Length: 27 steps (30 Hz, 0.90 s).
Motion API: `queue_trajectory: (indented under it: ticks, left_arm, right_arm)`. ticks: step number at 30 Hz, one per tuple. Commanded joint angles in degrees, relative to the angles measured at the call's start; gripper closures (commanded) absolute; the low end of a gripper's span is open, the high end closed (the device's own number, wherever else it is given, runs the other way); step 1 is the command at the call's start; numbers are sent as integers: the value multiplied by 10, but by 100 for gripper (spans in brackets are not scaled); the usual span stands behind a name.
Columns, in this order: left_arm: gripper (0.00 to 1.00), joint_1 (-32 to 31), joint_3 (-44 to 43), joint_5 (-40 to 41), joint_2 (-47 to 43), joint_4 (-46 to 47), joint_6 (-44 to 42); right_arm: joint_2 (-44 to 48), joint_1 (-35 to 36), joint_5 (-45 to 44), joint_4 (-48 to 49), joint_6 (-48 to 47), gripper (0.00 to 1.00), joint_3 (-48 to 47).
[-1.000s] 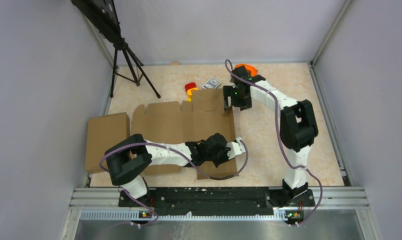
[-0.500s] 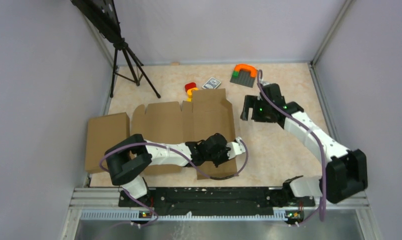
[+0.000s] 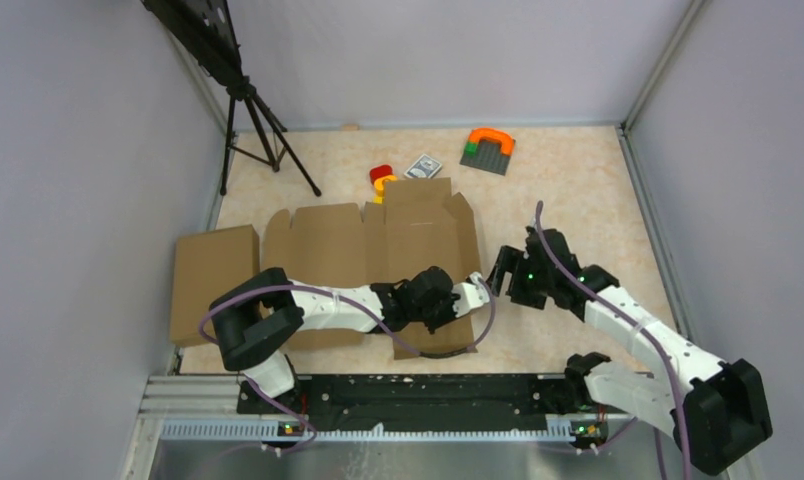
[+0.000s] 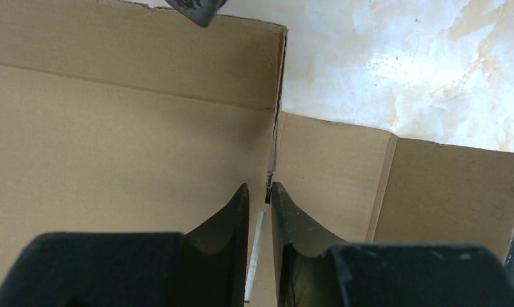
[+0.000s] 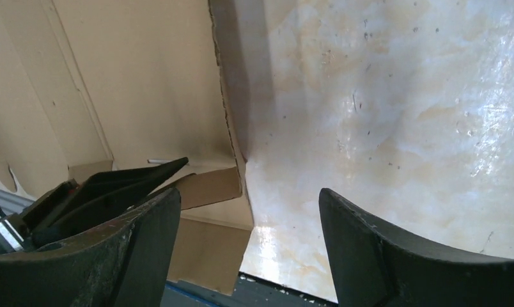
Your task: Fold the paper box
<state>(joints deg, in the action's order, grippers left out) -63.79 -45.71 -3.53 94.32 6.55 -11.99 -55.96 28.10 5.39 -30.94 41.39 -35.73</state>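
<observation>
Nearest me, the left arm reaches from its base rightward, low across the near half of the paper box (image 3: 328, 245). The left gripper (image 4: 259, 188) sits at the sheet's near right part, over a slit where two panels meet. Its fingers stand narrowly parted. A thin pale strip shows in the slim gap between them; I cannot tell whether either finger touches it.

Just to the right, the right gripper (image 5: 248, 192) hangs over bare table (image 3: 578, 200), beside the sheet's right edge and close to the left gripper. Its fingers are spread wide with nothing between them. In the right wrist view, the left gripper's dark fingers show past the right gripper's left finger.

The paper box lies as a die-cut sheet, mostly flat, left of the table's centre. Its creased panels and tabs face up. The right wrist view shows the right edge flap lifted a little, with a shadow on the table beside it.

A second box (image 3: 213, 270), plain brown, lies against the sheet's left end.

Farther back, a red and yellow piece (image 3: 381, 179) sits at the sheet's far edge, with a small card (image 3: 424, 165) just beyond it. A grey plate (image 3: 489, 152) bearing an orange arch lies to their right. A black tripod (image 3: 253, 120) stands in the far left corner.
</observation>
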Motion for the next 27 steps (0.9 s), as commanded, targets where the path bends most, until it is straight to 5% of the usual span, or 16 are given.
queue_trajectory:
  ticks: [1, 5, 9, 14, 19, 23, 27]
  left_arm:
    - [80, 6, -4, 12, -21, 4, 6]
    - [74, 7, -3, 9, -34, -3, 13]
    - [56, 9, -10, 12, -71, -30, 35]
    - [51, 13, -18, 40, -149, -107, 82]
    - [37, 27, 4, 154, -265, -181, 209]
    - [16, 81, 14, 194, -371, -310, 361]
    - [5, 227, 58, 74, -468, -352, 427]
  right_arm:
    - [-1, 5, 20, 55, 25, 21, 3]
    - [-61, 5, 20, 90, 2, 17, -33]
    - [-147, 5, 28, 126, -14, 17, -67]
    - [-215, 4, 67, 170, -26, 22, -95]
    - [-253, 5, 74, 169, -52, 37, -132]
    - [-277, 5, 70, 159, -71, 54, -157]
    - [-290, 5, 54, 147, -83, 64, -169]
